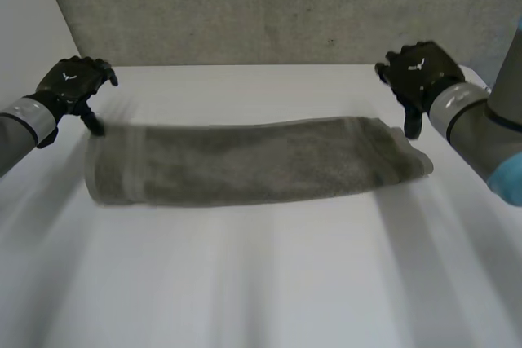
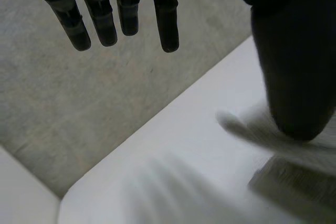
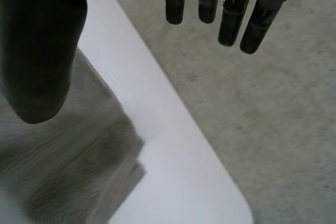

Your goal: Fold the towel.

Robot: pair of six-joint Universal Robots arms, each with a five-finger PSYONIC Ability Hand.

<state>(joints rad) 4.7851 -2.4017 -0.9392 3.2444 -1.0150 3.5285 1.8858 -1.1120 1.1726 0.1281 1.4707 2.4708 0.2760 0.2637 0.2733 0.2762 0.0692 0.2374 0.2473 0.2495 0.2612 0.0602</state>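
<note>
A grey-brown towel [image 1: 253, 160] lies folded into a long band across the white table [image 1: 261, 283]. My left hand [image 1: 75, 81] hovers open just beyond the towel's left end, its thumb pointing down near that end's far corner. My right hand [image 1: 420, 71] hovers open above the towel's right end. In the left wrist view the straight fingers [image 2: 121, 17] hang over the floor and the thumb [image 2: 294, 61] stands over a towel corner [image 2: 262, 129]. In the right wrist view the fingers [image 3: 220, 11] are straight and the thumb [image 3: 42, 56] is above the towel's end [image 3: 68, 150], holding nothing.
A grey carpeted floor [image 1: 269, 6] lies beyond the table's far edge [image 1: 245, 66]. The table's rounded far corners [image 3: 236, 203] are close to each hand. White tabletop stretches in front of the towel.
</note>
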